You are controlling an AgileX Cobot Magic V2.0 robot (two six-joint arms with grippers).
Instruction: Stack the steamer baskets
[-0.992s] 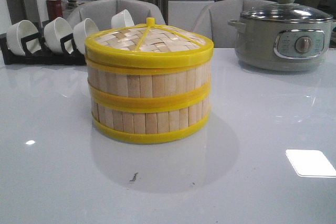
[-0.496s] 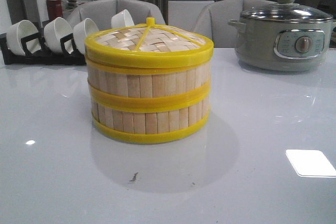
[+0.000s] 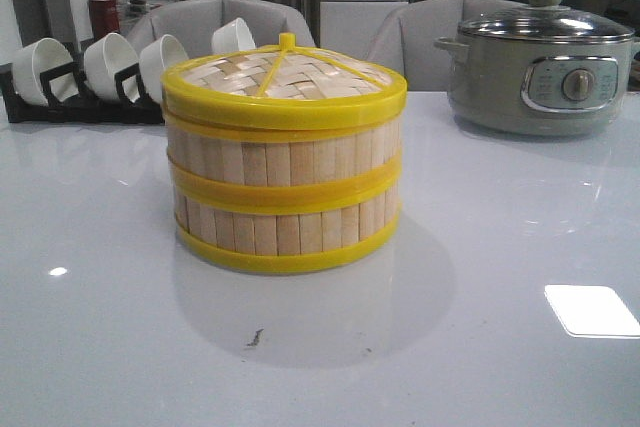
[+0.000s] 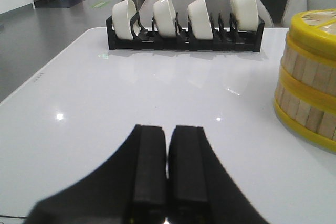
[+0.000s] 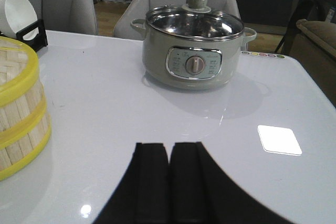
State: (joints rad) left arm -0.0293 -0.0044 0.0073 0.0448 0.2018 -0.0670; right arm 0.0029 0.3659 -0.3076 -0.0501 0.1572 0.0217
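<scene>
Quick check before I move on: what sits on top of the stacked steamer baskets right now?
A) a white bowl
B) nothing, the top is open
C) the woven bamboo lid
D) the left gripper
C: in the front view the woven bamboo lid caps the two stacked steamer baskets.

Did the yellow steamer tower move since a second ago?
No. The stacked steamer baskets sit in the same spot against the bowl rack and the cooker behind them.
</scene>
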